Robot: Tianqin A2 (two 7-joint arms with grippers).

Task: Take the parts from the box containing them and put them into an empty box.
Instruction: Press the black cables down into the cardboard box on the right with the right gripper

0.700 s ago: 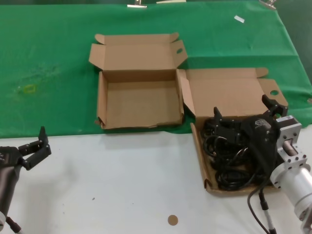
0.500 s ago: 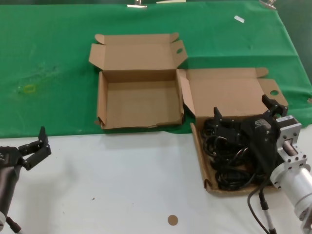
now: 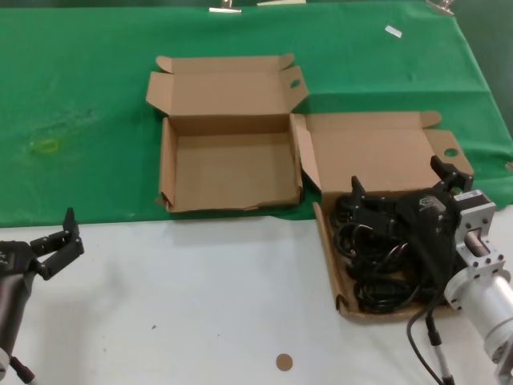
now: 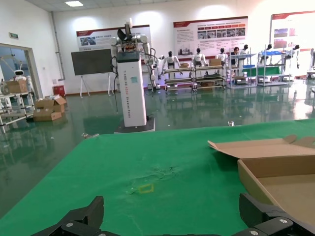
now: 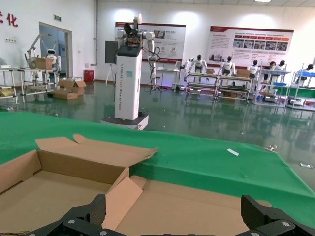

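No change is visible across the last moments: both arms and both boxes hold the same positions, so the transfer has not begun. The parts [image 3: 377, 261] lie coiled in the box containing them [image 3: 329, 249] at the right, on the tabletop [image 3: 200, 305]. The empty box [image 3: 228, 170] sits just beside it, to the left, holding nothing. The right pincer [image 3: 401, 188] hangs over the cords with fingers spread, gripping nothing. The left pincer [image 3: 60, 241] waits spread at the tabletop's left edge, well apart
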